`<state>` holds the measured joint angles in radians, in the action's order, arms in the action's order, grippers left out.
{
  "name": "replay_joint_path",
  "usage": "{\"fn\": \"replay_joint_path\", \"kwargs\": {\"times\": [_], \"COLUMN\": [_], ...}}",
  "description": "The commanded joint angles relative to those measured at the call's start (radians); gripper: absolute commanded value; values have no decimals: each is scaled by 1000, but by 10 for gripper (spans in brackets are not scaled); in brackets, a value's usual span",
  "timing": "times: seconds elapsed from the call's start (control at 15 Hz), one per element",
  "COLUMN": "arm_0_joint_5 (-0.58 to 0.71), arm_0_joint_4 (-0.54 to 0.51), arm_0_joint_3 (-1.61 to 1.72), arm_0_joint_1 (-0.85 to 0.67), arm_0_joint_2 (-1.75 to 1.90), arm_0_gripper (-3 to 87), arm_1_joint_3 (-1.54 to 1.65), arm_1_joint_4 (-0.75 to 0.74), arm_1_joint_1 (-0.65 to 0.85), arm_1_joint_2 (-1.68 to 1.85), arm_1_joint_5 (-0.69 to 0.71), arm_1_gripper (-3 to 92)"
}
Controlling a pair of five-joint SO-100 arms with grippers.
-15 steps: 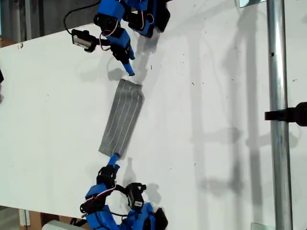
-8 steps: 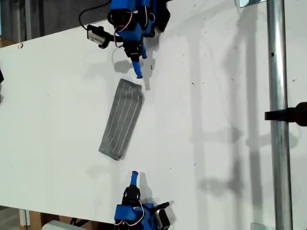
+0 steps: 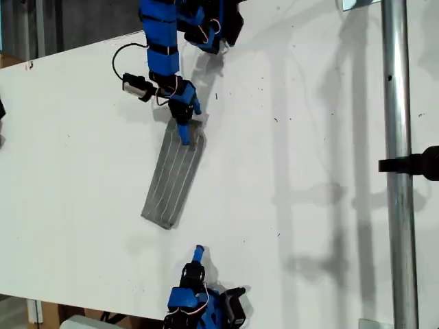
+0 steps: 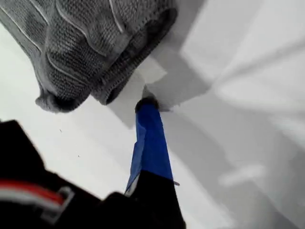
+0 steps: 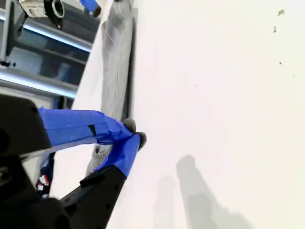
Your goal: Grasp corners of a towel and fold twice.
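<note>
Exterior view: grey striped towel point(image 3: 175, 179) folded into a narrow strip, left of centre on white table point(image 3: 309, 171). First gripper point(image 3: 185, 133) at far end, jaw state unclear; second gripper point(image 5: 136, 138) near, pressed together, empty. Soft, limp, light; best pinched at doubled far corners point(image 4: 57, 101).

White table point(image 3: 309, 171), grey metal pole point(image 3: 396, 171) alongside.

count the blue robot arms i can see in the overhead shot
2. One arm reaches in from the exterior view's top edge, my first gripper at the folded towel's upper end. The other sits at the bottom edge, my second gripper off the towel.
</note>
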<state>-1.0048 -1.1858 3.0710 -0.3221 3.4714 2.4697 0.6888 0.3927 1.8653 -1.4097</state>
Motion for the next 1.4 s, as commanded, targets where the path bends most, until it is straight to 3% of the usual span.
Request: {"fn": "replay_joint_path", "kwargs": {"times": [0.0, 0.13, 0.33, 0.4, 0.47, 0.53, 0.73, 1.0, 1.13, 1.2, 1.33], "arm_0_joint_5": [-8, -5, -3, -3, -2, -2, 2, 0, -2, 0, 2], "arm_0_joint_4": [-8, -8, -12, -15, -18, -20, -21, -18, -18, -18, -17], "arm_0_joint_3": [-5, -3, -3, -3, -3, -3, -3, -3, -2, -2, -2], "arm_0_joint_1": [-12, -18, -21, -21, -23, -23, -23, -25, -20, -20, -21], "arm_0_joint_2": [9, 9, 9, 9, 9, 9, 9, 9, 9, 9, 9], "arm_0_gripper": [-28, -28, -28, -28, -28, -28, -28, -28, -28, -28, -28], "arm_1_joint_3": [-101, -176, -330, -405, -463, -514, -528, -518, -518, -571, -606], "arm_1_joint_4": [-55, -92, -195, -178, -124, -31, 331, 991, 1138, 1045, 684], "arm_1_joint_1": [49, 74, 106, 107, 107, 110, 58, -101, -190, -224, -224], "arm_1_joint_2": [-69, -161, -318, -374, -411, -439, -342, -163, -195, -133, -6], "arm_1_joint_5": [11, 23, 138, 169, 186, 207, 301, 298, 267, 275, 351], "arm_1_gripper": [492, 465, 352, 149, 56, -1, -2, -2, -2, -2, -2]}}
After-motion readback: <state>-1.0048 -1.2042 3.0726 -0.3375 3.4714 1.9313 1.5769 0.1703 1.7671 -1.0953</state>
